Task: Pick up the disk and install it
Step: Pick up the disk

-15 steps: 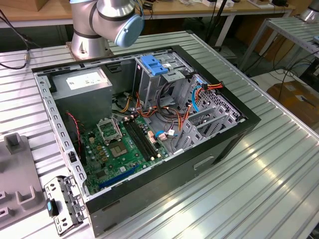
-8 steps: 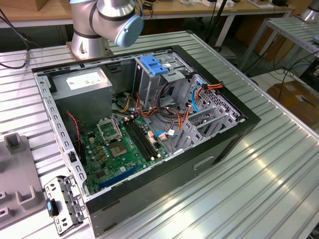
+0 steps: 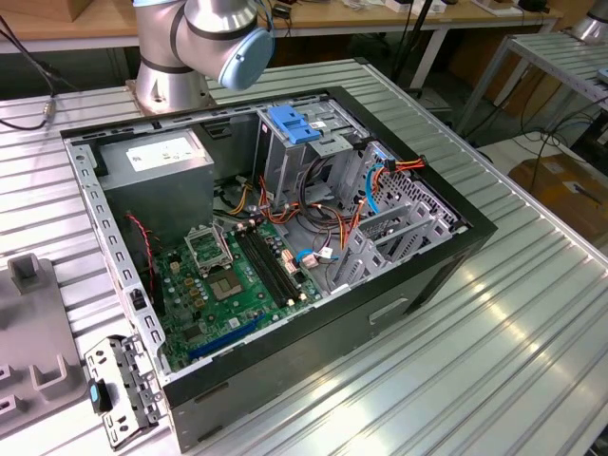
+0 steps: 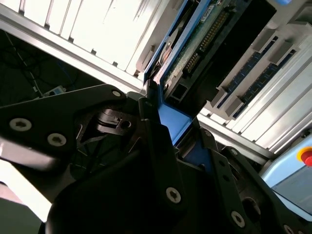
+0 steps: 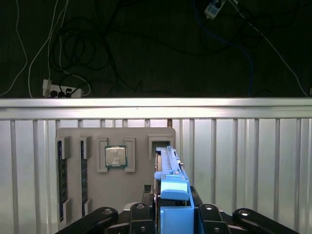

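Gripping the disk edge-on, our hand clamped round its blue frame, at gray tray on table.

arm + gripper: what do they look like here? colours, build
The arm in the exterior view is silver-grey metal with fat round joints and a light-blue end cap. The gripper in both wrist views is matt black: flat angular linkage plates pinned with silver screws, ending in narrow dark fingers.
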You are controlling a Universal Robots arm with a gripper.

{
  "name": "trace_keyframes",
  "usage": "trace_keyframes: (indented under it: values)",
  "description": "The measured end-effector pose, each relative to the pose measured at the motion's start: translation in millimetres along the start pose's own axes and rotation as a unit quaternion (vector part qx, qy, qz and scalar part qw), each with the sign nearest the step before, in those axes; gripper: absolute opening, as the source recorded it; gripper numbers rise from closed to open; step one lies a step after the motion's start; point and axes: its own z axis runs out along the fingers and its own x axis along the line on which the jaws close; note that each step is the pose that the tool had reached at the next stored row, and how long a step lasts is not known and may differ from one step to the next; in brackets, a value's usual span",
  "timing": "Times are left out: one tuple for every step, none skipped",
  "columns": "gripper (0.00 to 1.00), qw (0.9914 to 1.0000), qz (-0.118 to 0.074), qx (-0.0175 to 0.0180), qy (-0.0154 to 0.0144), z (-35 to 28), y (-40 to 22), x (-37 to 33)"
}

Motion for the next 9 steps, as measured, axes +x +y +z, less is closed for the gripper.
trace_keyframes:
  values:
    - [0.37, 1.0, 0.0, 0.0, 0.0, -0.9, 0.0, 0.0]
    - [0.37, 1.0, 0.0, 0.0, 0.0, -1.7, 0.0, 0.0]
    - [0.37, 1.0, 0.0, 0.0, 0.0, -2.4, -0.1, -0.1]
    - [0.37, 1.0, 0.0, 0.0, 0.0, -2.8, -0.1, -0.1]
    - [0.37, 1.0, 0.0, -0.0001, 0.0, -3.4, -0.1, -0.1]
    - [0.37, 1.0, 0.0, 0.0, 0.0, -3.8, -0.1, -0.1]
    - [0.37, 1.0, 0.0, 0.0, 0.0, -4.4, -0.1, -0.1]
    - [0.37, 1.0, 0.0, 0.0, 0.0, -4.8, -0.1, -0.1]
    - [0.37, 1.0, 0.0, 0.0, 0.0, -5.5, -0.1, -0.1]
